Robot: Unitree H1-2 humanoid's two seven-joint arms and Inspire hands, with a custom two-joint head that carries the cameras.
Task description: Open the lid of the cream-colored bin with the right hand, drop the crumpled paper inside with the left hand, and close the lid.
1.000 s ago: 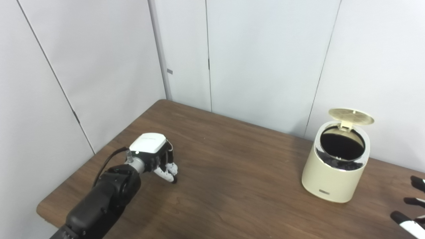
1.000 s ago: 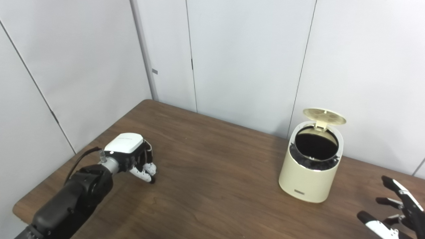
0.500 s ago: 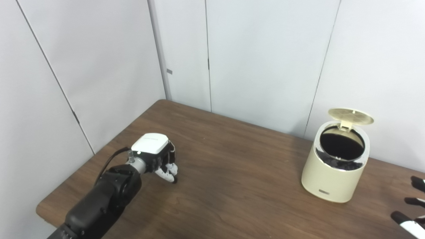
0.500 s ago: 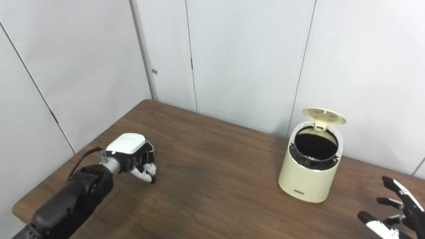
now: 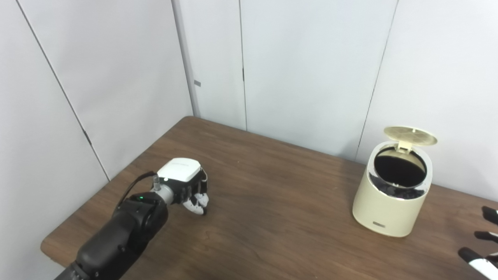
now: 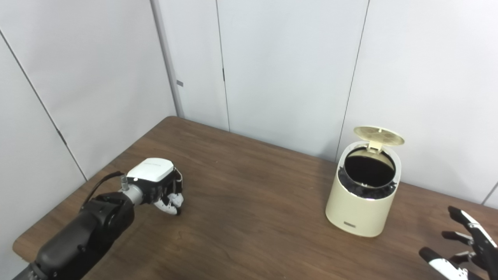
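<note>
The cream-colored bin (image 5: 389, 210) stands at the table's right with its round lid (image 5: 410, 135) tipped up and its dark inside showing. My left hand (image 5: 184, 182) is far to the left, low over the table, its fingers curled down and shut around a small white lump, the crumpled paper (image 6: 171, 200), which is mostly hidden. My right hand (image 6: 463, 249) is open with fingers spread at the bottom right corner, apart from the bin and partly out of view.
The brown wooden table (image 5: 272, 217) fills the lower picture, with its left edge close to my left arm. White wall panels stand right behind the table and the bin.
My left hand has shifted a little to the right, still curled shut. The bin, its raised lid and my right hand have stayed in place.
</note>
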